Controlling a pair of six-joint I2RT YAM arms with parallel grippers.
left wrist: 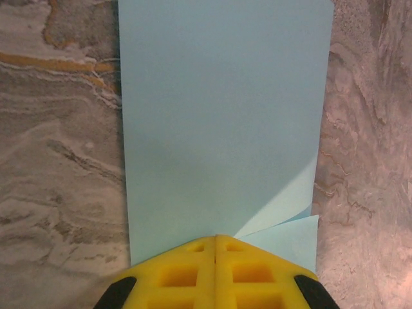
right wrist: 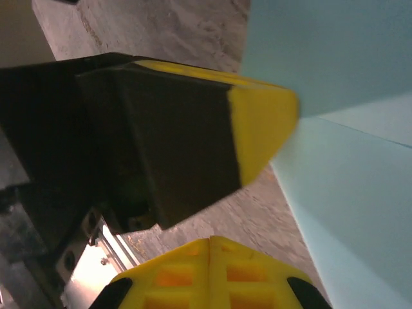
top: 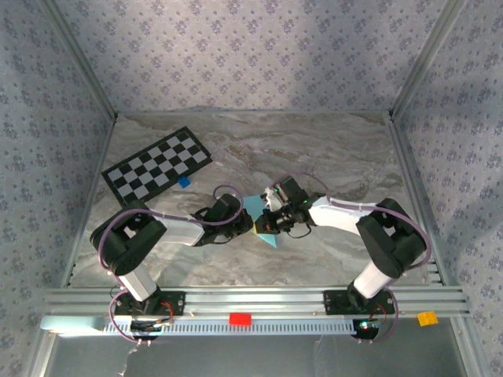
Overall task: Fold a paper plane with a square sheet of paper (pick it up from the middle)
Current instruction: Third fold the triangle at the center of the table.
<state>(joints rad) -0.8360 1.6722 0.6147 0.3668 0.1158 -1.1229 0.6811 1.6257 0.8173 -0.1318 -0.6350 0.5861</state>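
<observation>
**Crowded fingers, loose flap: crease could skew**

Top cam: left arm [top: 185, 230] & right arm [top: 338, 214] were nose to nose mid-worktop [top: 330, 149]. The sheet of paper [top: 253, 206] lay part-folded between them, a corner poking out toward 6 o'clock. Risk: w/ so little room, a move by either arm could knock the other or drag the sheet.

Left wrist cam: left fingers [left wrist: 187, 273] were clenched, tips at the sheet's 6 o'clock edge. Couldn't tell if a layer was nipped or just pressed. The sheet lay flat on the worktop, running to 12 o'clock. A flap [left wrist: 283, 222] at 5 o'clock sat off-line from the main edge. Prob. it would spring open, or get creased crooked if pushed.

Right wrist cam: right fingers [right wrist: 167, 283] were clenched, grasping nothing visible. They sat just below the left arm's finger tip, which touched the sheet toward 3 o'clock. A pull from either side might tear or slide such thin paper.
</observation>
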